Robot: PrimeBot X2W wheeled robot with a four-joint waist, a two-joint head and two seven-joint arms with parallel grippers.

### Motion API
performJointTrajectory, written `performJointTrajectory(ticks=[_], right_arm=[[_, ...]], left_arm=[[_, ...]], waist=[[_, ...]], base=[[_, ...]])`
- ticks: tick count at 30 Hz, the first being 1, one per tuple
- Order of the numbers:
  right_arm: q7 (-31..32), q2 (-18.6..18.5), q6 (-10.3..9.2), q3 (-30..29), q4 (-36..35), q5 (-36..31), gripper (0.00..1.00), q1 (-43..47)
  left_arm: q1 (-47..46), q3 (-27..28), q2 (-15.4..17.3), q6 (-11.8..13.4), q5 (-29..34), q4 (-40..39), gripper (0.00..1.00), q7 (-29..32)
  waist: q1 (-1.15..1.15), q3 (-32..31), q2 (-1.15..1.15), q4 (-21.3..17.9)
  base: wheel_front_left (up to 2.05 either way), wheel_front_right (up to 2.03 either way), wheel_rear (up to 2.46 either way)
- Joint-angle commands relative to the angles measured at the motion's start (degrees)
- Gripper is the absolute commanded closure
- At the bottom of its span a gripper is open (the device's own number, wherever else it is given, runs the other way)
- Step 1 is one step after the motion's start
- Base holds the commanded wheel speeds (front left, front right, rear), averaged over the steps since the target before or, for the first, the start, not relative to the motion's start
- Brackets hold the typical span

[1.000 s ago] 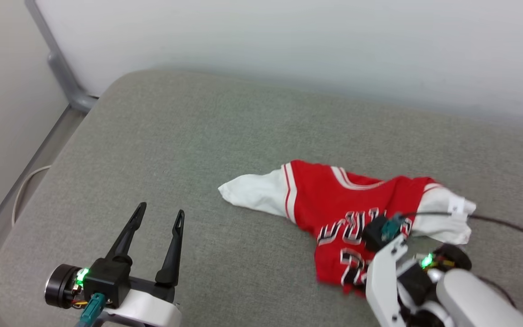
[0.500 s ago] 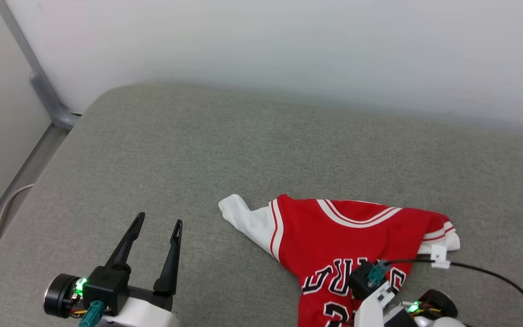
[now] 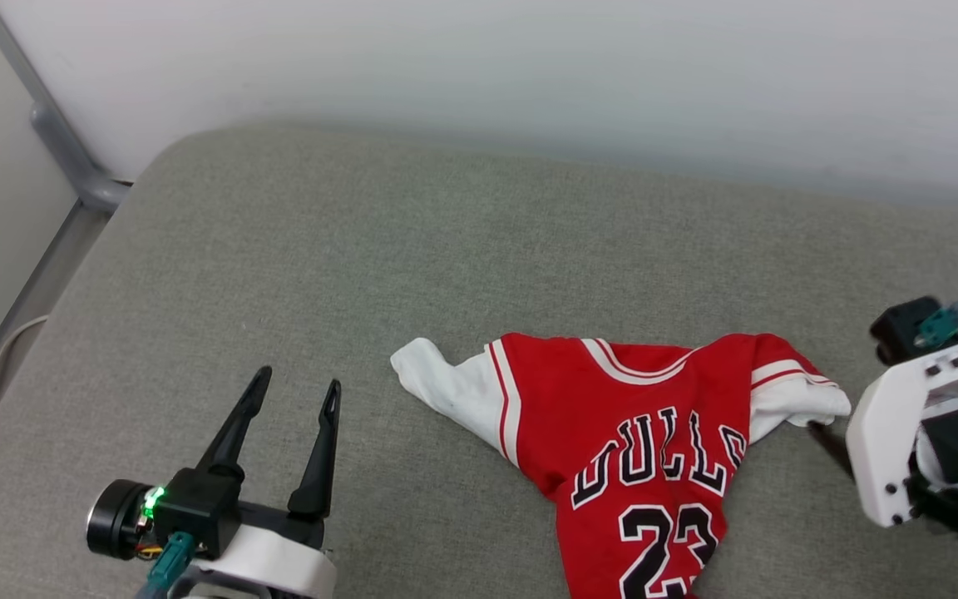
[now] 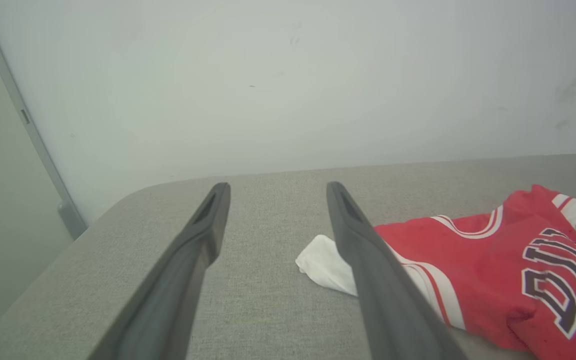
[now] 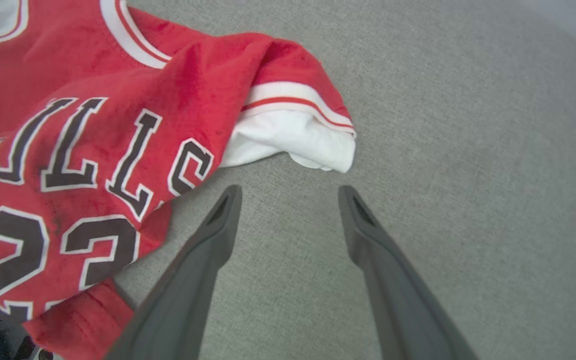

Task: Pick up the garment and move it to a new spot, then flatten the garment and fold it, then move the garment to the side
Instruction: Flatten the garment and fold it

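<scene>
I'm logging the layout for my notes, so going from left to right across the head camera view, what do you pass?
Grey metal post → left pincer, open → the garment, lying print-up on the grey cushion → right pincer, open, just past the garment's white sleeve.

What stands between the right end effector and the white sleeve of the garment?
Nothing visible does. The right end effector is open, and bare grey cushion lies between it and the white sleeve of the garment.
</scene>
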Motion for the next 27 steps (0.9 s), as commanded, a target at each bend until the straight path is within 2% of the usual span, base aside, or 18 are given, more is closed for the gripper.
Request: performJointTrajectory(ticks=[1, 2, 7, 18, 19, 20, 21, 27], right_arm=[[-0.02, 0.30, -0.04, -1.11, 0.80, -0.85, 0.00, -1.05], [-0.67, 0.86, -0.05, -3.61, 3.93, -2.42, 0.00, -2.78], [-2.93, 1.92, -0.05, -5.94, 9.87, -4.41, 0.00, -5.66], [-8.44, 3.92, -0.04, -4.96, 21.29, -5.57, 0.00, -9.09], [-8.81, 3.98, -0.04, -4.77, 22.15, -5.44, 0.22, -9.13], [-9.21, 3.80, -0.05, -4.85, 22.84, -5.40, 0.71, -9.20], [-9.75, 3.40, -0.05, -4.89, 23.44, -5.61, 1.00, -9.46], [-10.65, -0.71, -0.07, -5.20, 24.55, -4.93, 1.00, -10.24]], left_arm=[[-1.25, 0.31, -0.11, -0.05, 0.16, -0.12, 0.00, -0.15], [-2.01, 0.32, -0.23, -0.44, 0.30, 0.00, 0.00, -0.15], [-3.40, 0.15, -0.36, -0.86, 0.52, 0.27, 0.00, -0.15], [-5.57, -0.03, -0.65, -1.43, 0.60, 0.61, 0.00, -0.15], [-5.52, 0.01, -0.70, -1.48, 0.66, 0.68, 0.00, -0.15], [-5.41, 0.11, -0.76, -1.49, 0.71, 0.80, 0.00, -0.15], [-5.37, 0.23, -0.82, -1.51, 0.68, 0.91, 0.00, -0.15], [-4.89, 0.70, -1.13, -1.58, 1.01, 1.40, 0.00, -0.15]], waist=[[0.00, 0.88, 0.00, 0.51], [0.00, 2.24, 0.00, 1.15], [0.00, 4.46, 0.00, 2.48], [0.00, 8.29, 0.00, 4.64], [0.00, 8.34, 0.00, 4.63], [0.00, 8.36, 0.00, 4.54], [0.00, 8.32, 0.00, 4.39], [0.00, 6.67, 0.00, 2.88]], base=[[0.00, 0.00, 0.00], [0.00, 0.00, 0.00], [0.00, 0.00, 0.00], [0.00, 0.00, 0.00], [0.00, 0.00, 0.00], [0.00, 0.00, 0.00], [0.00, 0.00, 0.00], [0.00, 0.00, 0.00]])
